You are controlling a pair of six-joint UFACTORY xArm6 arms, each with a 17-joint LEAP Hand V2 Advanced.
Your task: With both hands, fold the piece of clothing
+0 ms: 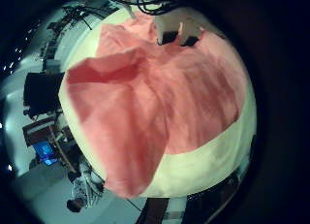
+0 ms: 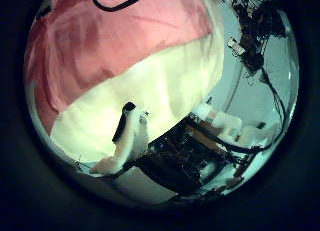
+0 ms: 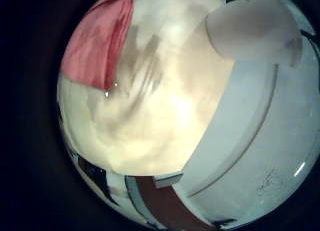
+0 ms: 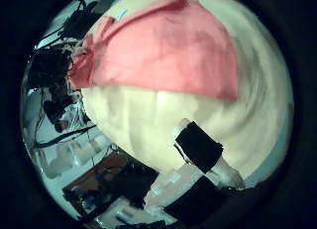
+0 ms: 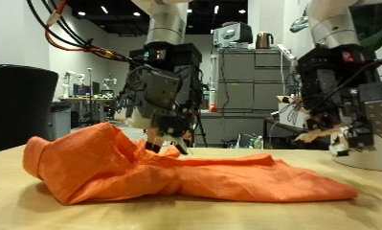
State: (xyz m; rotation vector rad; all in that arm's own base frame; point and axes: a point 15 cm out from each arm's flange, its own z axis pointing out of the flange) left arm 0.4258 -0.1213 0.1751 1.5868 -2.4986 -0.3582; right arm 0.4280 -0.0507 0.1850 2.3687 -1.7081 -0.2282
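An orange piece of clothing (image 5: 178, 172) lies crumpled on the light wooden table (image 5: 25, 206), bunched higher at the end under the left hand. My left hand (image 5: 159, 96) hangs over that bunched part, fingers pointing down, their tips at the cloth; they look straight and grip nothing. My right hand (image 5: 337, 96) hangs above the table beyond the cloth's flat end, fingers relaxed and holding nothing. The cloth fills the left little finger side palm view (image 1: 145, 98). It also shows in the left thumb side palm view (image 2: 110, 41), the right thumb side palm view (image 4: 168, 51) and the right little finger side palm view (image 3: 95, 46).
A black chair (image 5: 18, 96) stands beyond the table near the left arm. Grey metal cabinets (image 5: 248, 86) stand behind. A white round object (image 5: 370, 153) sits at the table's edge by the right hand.
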